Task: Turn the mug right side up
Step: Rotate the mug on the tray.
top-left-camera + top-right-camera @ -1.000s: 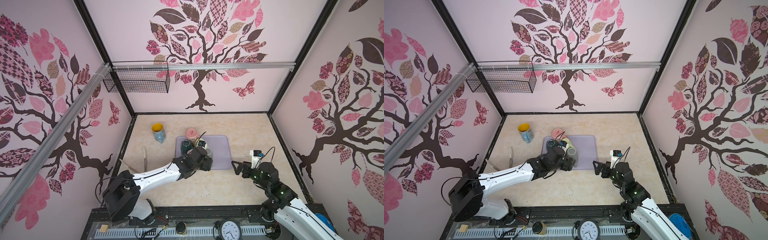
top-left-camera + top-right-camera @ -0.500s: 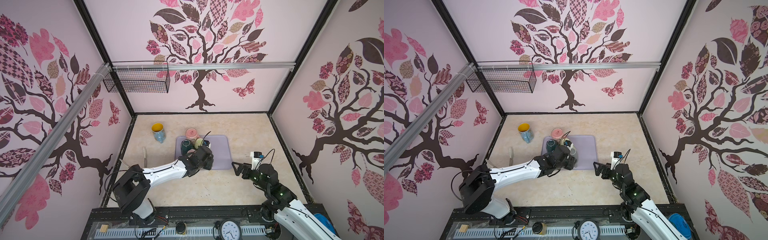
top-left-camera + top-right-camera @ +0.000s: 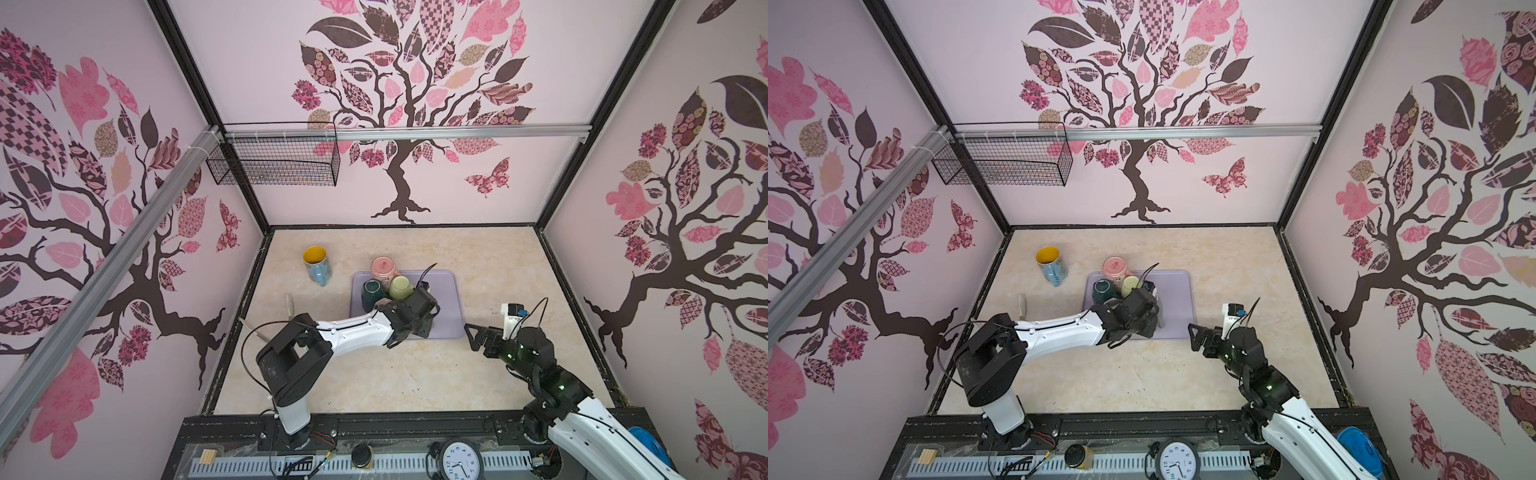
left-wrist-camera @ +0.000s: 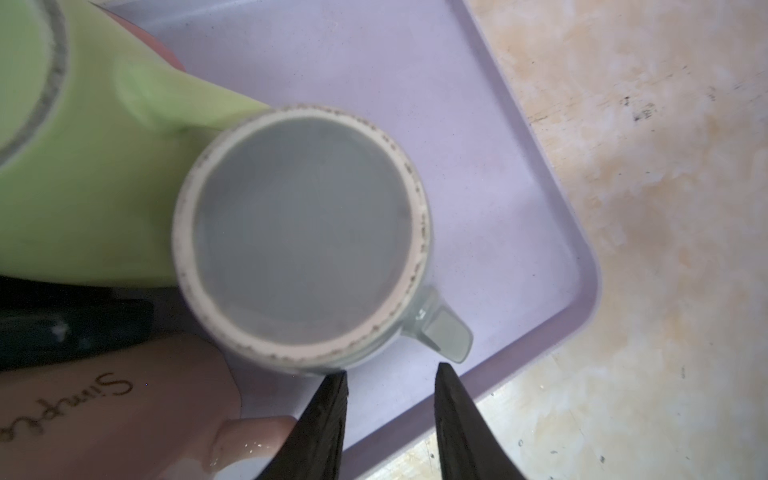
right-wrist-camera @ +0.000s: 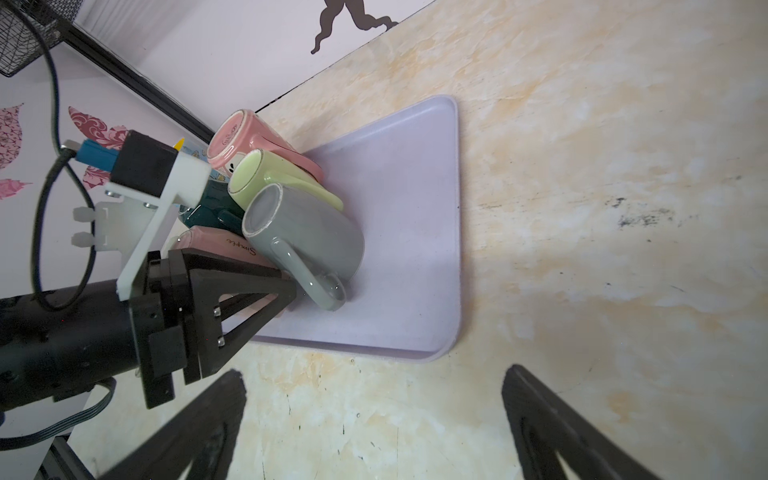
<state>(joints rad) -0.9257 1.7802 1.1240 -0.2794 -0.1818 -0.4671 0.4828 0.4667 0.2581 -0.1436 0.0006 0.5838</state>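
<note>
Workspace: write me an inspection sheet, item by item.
Surface: marble table, scuffed; lilac tray on it.
Job's things: grey mug base up on tray, handle just past the tips of left gripper.
Clutter: green mug, teal mug and pink mug crowd it; blue mug upright off tray.
Grippers: left partly open, empty; right gripper wide open, over table beside tray.
Cables: black lead loops above left wrist.
Surroundings: tree-decal walls, wire basket, clock.
</note>
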